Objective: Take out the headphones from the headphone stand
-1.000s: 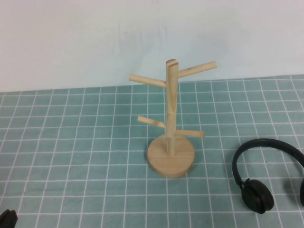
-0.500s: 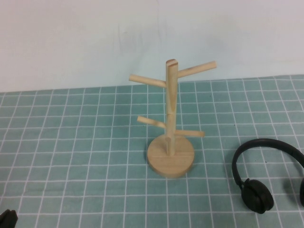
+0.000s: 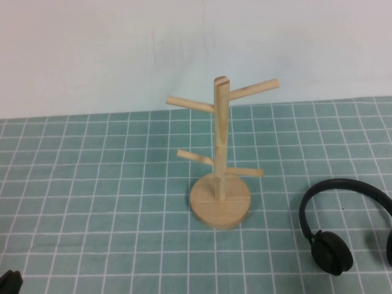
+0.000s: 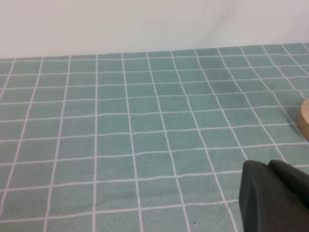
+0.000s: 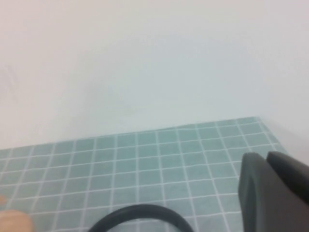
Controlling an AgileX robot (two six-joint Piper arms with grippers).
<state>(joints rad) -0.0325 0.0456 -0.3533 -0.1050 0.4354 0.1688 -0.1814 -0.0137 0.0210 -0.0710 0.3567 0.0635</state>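
The light-wood headphone stand (image 3: 219, 141) stands upright in the middle of the green grid mat, all its pegs bare. The black headphones (image 3: 331, 252) lie flat on the mat to the stand's right, partly cut by the high view's edge. Their headband also shows in the right wrist view (image 5: 140, 211). My left gripper (image 4: 270, 166) is shut and empty, low over the mat at the near left, with only a dark tip in the high view (image 3: 9, 283). My right gripper (image 5: 267, 158) is shut and empty, near the headphones, out of the high view.
The green grid mat (image 3: 92, 184) covers the table up to a plain white wall (image 3: 122, 49) behind. The stand's round base edge shows in the left wrist view (image 4: 304, 121). A blurred bit of light wood shows in the right wrist view (image 5: 12, 222).
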